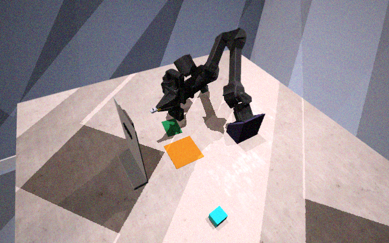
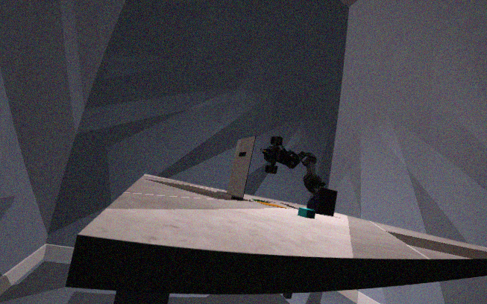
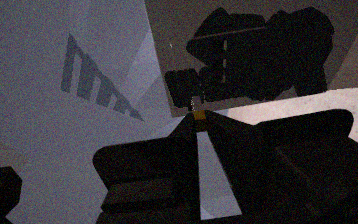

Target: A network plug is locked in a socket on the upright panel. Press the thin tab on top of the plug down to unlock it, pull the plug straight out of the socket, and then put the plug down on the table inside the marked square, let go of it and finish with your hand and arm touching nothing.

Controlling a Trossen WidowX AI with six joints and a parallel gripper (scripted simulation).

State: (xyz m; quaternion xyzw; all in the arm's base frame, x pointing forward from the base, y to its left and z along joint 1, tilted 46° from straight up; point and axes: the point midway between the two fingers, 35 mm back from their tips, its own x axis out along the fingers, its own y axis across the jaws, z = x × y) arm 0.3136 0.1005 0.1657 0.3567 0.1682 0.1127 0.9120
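Note:
My gripper [image 1: 161, 108] [image 2: 265, 151] [image 3: 198, 116] is shut on the small network plug. The pale plug [image 1: 153, 110] sticks out beyond the fingertips in the top view, with a bit of yellow at the tips, which also shows in the wrist view. The plug is out of the upright panel [image 1: 137, 156] [image 2: 239, 173], held in the air with a gap between. A dark opening [image 1: 127, 130] [image 2: 242, 153] shows in the panel. An orange square [image 1: 183, 152] [image 2: 271, 204] and a smaller green square [image 1: 171, 127] lie flat on the table; the plug is above and left of both in the top view.
A cyan block [image 1: 218, 215] [image 2: 306, 212] sits at the front in the top view. The arm's dark base [image 1: 245, 129] [image 2: 324, 203] stands right of the squares. The panel stands left of them. Hard-edged shadows cross the table.

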